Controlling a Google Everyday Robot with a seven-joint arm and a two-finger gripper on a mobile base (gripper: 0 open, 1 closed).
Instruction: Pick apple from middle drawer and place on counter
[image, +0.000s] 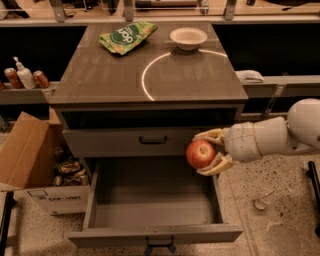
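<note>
You are carrying the apple (200, 153), gripper (211, 152) fingers pinching it above the middle drawer (155, 200); next you are likely raising it onto the counter (105, 75) surface.

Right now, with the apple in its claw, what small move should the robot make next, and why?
Probably lift straight up. The gripper is shut on the apple above the open middle drawer, below the counter top, so it likely needs height before swinging over the counter.
</note>
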